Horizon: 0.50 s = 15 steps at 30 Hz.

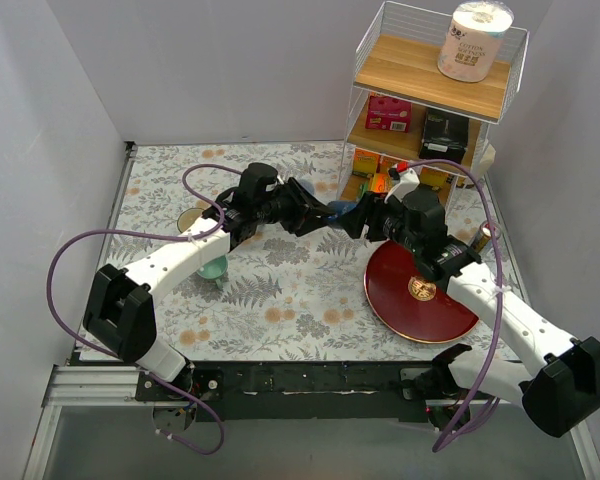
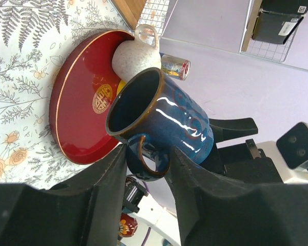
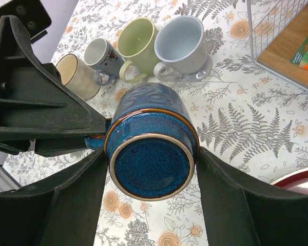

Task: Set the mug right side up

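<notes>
The blue glazed mug (image 1: 342,212) hangs on its side in the air over the middle of the table, between both grippers. My left gripper (image 1: 325,213) comes in from the left. In the left wrist view its fingers (image 2: 110,174) close on the mug's handle (image 2: 146,163), with the mug's open mouth (image 2: 136,102) facing the camera. My right gripper (image 1: 358,218) comes in from the right. In the right wrist view its fingers (image 3: 215,184) press on both sides of the mug's body (image 3: 151,154), with the mug's base facing the camera.
A red plate (image 1: 420,290) lies at the right, with a speckled mug (image 2: 136,54) on it and a can (image 2: 175,66) beyond. Several mugs stand at the left: cream (image 3: 77,77), white (image 3: 103,54), green (image 3: 138,41), pale blue (image 3: 180,41). A wire shelf (image 1: 435,80) stands back right.
</notes>
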### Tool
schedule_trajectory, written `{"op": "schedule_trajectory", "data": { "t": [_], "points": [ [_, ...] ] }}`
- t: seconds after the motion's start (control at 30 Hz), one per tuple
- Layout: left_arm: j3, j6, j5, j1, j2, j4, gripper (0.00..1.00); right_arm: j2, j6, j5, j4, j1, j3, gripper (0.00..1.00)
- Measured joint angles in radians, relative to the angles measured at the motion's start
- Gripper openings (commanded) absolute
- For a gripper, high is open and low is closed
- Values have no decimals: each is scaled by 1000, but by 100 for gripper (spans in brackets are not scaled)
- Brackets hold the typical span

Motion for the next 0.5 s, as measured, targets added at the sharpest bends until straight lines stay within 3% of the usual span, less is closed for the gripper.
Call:
{"op": "schedule_trajectory", "data": {
  "t": [0.13,0.23,0.47,0.5],
  "points": [
    [0,-2,-17,-1,2,1,20,-11,-19,23,23,8,-14,1],
    [0,-9,-40,2,2,18,1,-18,-42,28,25,16,-26,1],
    [0,-6,-47,3,11,31,0,-18,-53,31,19,22,-37,2],
    [0,-6,-47,2,13,34,0,-17,-53,32,18,22,-37,9]
  ]
}}
